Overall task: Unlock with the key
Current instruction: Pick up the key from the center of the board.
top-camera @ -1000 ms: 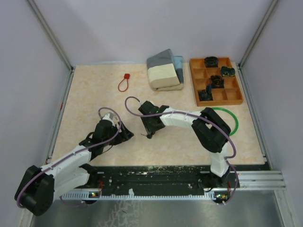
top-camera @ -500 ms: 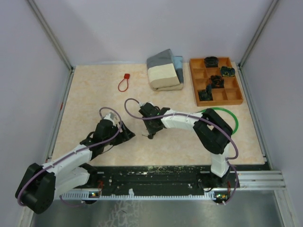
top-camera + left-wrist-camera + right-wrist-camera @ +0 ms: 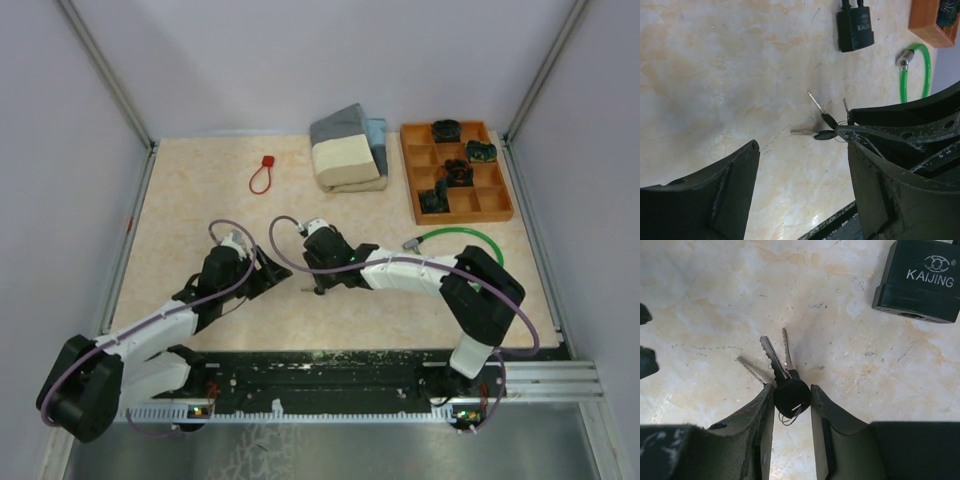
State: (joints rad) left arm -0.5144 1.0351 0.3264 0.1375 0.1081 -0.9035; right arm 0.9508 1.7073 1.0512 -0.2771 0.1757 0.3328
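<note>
Inside right gripper (image 3: 791,389), seemingly snug: keys (image 3: 790,397)

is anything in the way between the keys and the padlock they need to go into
Nothing visible. The right tool grips the keys by their black head, and only bare table lies between them and the padlock, which sits off to the side of the keys.
</note>
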